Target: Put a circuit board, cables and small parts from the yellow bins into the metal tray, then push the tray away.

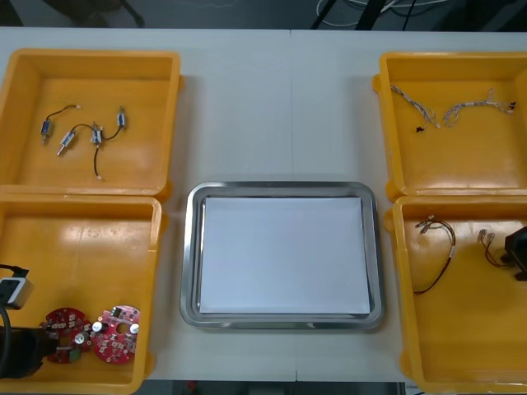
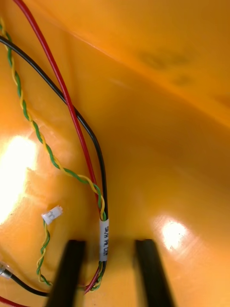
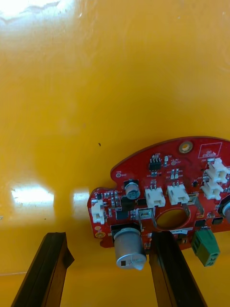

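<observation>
Left of the metal tray (image 1: 192, 247), in the nearer yellow bin (image 1: 82, 239), the left gripper (image 3: 108, 240) stands open. The near edge of 1 red circuit board (image 3: 167, 192) sits between its fingers, the rest just beyond. Right of the tray, the right gripper (image 2: 110, 244), also open, straddles a labelled cable bundle (image 2: 103, 230) running lengthwise away from it.
</observation>
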Motion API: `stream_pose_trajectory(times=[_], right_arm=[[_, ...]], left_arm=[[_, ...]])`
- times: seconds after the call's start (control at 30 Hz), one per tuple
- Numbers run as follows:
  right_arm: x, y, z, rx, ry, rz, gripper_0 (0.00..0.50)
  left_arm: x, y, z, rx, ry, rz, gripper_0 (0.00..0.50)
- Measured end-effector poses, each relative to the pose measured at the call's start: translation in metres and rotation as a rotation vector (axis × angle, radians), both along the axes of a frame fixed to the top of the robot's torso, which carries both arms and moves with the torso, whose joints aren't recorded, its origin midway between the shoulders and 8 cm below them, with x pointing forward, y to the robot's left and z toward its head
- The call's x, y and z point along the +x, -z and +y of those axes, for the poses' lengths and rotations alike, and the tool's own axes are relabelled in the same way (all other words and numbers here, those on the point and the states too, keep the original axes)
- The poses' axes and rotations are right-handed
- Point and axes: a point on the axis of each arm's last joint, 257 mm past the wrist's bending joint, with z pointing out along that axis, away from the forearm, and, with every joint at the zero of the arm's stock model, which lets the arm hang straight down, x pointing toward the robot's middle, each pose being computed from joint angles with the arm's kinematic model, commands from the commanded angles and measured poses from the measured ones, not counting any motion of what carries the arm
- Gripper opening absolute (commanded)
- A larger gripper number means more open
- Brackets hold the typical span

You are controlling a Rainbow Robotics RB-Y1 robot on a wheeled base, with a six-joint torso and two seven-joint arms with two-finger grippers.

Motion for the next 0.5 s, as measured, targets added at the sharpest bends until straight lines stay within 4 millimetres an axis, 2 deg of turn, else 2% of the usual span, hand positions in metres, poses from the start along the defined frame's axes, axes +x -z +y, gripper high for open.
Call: stream_pose_trajectory(times=[0.17, 0.2, 0.27, 0.3, 0.33, 0.37, 0.5], right_arm=[[0.001, 0.0, 0.0006, -0.001, -0.002, -0.003, 0.0], [0.001, 0.0001, 0.0006, -0.001, -0.002, -0.003, 0.0], [0.001, 0.0001, 0.0005, -0.001, -0.002, -0.003, 0.0], [0.001, 0.0001, 0.0005, -0.001, -0.002, -0.003, 0.0], [0.001, 0.0, 0.0006, -0.001, -0.002, -0.003, 0.0], [0.0011, -0.0001, 0.0006, -0.002, -0.002, -0.003, 0.0], [0.0005, -0.0029, 0.0029, -0.004, -0.01, -0.001, 0.0]], left_arm=[[0.0007, -0.0005, -0.0006, -0.002, 0.0, 0.0, 0.5], [0.0006, -0.0004, -0.0007, -0.003, 0.0, 0.0, 0.487], [0.0004, -0.0003, -0.0008, -0.003, 0.0, 0.001, 0.294], [0.0002, -0.0002, -0.0008, -0.003, 0.0, 0.002, 0.252], [-0.0001, 0.0, -0.001, -0.003, 0.001, 0.003, 0.109], [-0.0004, 0.0003, -0.0012, -0.003, 0.002, 0.004, 0.0], [-0.0015, 0.0016, -0.0025, -0.004, 0.006, 0.008, 0.0]])
